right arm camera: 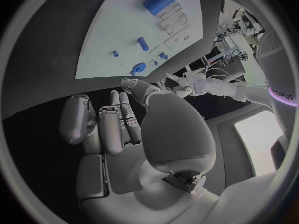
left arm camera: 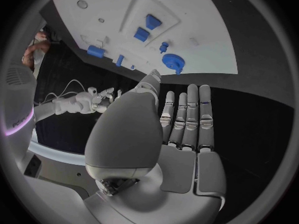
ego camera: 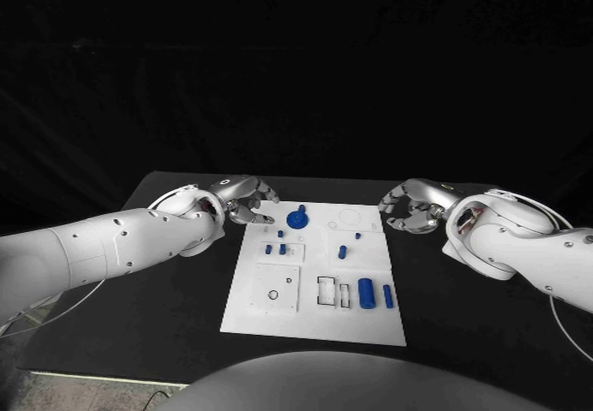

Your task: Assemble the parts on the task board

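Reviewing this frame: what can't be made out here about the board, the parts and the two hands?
- Head view: the small blue parts on the task board are too small to tell whether they are seated or loose.
- Head view: the left hand has its palm turned away, hiding any contact with the board.
- Right wrist view: the right hand covers the table beneath it.
- Left wrist view: the board's far end is cut by the circle's rim.

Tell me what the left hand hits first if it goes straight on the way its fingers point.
Probably the blue gear near the edge of the board. The left hand holds nothing and its fingers aim that way, though its height above the board is unclear.
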You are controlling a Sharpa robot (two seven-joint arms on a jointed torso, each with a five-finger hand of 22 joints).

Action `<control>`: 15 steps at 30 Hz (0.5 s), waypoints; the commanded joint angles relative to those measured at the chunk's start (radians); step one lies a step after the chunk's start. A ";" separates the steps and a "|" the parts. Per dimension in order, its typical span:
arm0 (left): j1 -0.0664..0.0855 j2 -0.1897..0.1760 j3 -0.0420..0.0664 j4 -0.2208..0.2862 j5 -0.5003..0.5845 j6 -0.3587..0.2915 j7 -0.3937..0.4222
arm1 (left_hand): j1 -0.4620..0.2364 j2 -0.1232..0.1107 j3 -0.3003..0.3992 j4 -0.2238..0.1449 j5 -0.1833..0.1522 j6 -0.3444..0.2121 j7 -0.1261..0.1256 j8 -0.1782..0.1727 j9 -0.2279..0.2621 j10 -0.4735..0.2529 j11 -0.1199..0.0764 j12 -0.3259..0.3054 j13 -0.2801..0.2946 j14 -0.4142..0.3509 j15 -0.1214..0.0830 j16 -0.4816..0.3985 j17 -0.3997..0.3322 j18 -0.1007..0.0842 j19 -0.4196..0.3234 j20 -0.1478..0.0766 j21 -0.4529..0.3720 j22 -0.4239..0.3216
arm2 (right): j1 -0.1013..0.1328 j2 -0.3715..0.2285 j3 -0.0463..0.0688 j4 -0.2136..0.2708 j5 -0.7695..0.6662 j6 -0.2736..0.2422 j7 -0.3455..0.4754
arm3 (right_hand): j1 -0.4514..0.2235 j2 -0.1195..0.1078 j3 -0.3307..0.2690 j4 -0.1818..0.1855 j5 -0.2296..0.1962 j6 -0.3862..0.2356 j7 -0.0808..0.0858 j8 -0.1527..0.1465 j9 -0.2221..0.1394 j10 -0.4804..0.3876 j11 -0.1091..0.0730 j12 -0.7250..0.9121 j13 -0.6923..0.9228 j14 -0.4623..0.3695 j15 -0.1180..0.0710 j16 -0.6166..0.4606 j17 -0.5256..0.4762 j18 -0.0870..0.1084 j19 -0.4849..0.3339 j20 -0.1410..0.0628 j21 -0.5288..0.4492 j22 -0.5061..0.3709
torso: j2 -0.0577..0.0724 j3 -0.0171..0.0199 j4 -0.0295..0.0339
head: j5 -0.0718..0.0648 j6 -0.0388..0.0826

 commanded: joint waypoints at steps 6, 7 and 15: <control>0.004 -0.045 0.001 0.082 0.575 0.045 0.346 | -0.133 -0.031 -0.250 0.017 -0.046 -0.044 0.026 -0.011 -0.012 -0.159 0.047 0.051 -0.003 -0.241 0.048 -0.151 -0.088 -0.037 -0.138 0.036 -0.164 -0.068 | -0.014 0.072 0.000 -0.058 -0.275 0.076 -0.004 | 0.003 -0.013 -0.008 -0.011 -0.051 -0.014 0.008 -0.043 -0.033 0.039 0.000 -0.053 -0.120 0.017 -0.004 -0.004 0.101 0.015 0.003 0.001 -0.001 0.139 | 0.006 0.0015 0.0210 | -0.010 0.000; 0.004 -0.047 0.001 0.089 0.614 0.063 0.361 | -0.144 -0.029 -0.253 0.019 -0.052 -0.047 0.030 -0.009 -0.013 -0.170 0.053 0.062 -0.010 -0.254 0.056 -0.177 -0.112 -0.041 -0.157 0.044 -0.198 -0.089 | -0.019 0.081 0.000 -0.070 -0.287 0.076 -0.001 | 0.004 -0.013 -0.008 -0.011 -0.052 -0.014 0.007 -0.047 -0.037 0.046 0.000 -0.055 -0.129 0.018 -0.002 -0.003 0.101 0.015 0.005 0.001 0.001 0.140 | 0.006 0.0013 0.0228 | -0.011 0.000; 0.003 -0.059 0.000 0.159 0.881 0.155 0.489 | -0.146 0.068 -0.196 0.014 -0.049 -0.042 0.035 0.002 -0.037 -0.173 0.036 0.092 -0.084 -0.223 0.060 -0.266 -0.227 -0.020 -0.156 0.067 -0.314 -0.188 | -0.062 0.146 0.001 -0.155 -0.333 0.075 0.016 | 0.015 -0.010 -0.010 -0.016 -0.053 0.016 0.006 -0.054 -0.053 0.060 -0.001 -0.085 -0.195 0.018 -0.005 0.000 0.096 0.014 0.009 0.001 0.004 0.144 | 0.008 0.0003 0.0289 | -0.015 0.000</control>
